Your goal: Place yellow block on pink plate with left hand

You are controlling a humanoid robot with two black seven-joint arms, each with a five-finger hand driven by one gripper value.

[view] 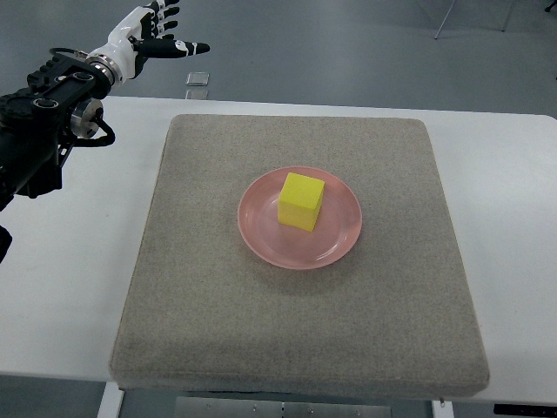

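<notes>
1. the left hand (pixel 155 35) is raised at the upper left of the view, beyond the far edge of the table, with its fingers (pixel 187 47) spread apart and holding nothing.
2. the left arm (pixel 43 122) enters from the left edge; its black segments hang over the left part of the white table (pixel 78 261).
3. the yellow block (pixel 301 201) sits upright on the pink plate (pixel 270 235), slightly toward the far side of the plate's centre, fully inside the rim.
4. the pink plate rests near the middle of a grey-beige mat (pixel 218 331), which covers most of the table surface.
5. the hand and the block are well apart; nothing touches the block except the plate beneath it.
6. two small square grey items (pixel 197 79) lie on the floor beyond the far table edge, just right of the hand.
7. thin metal legs (pixel 448 17) of some furniture show at the top right, on the grey floor.
8. the right arm does not appear in the view.
</notes>
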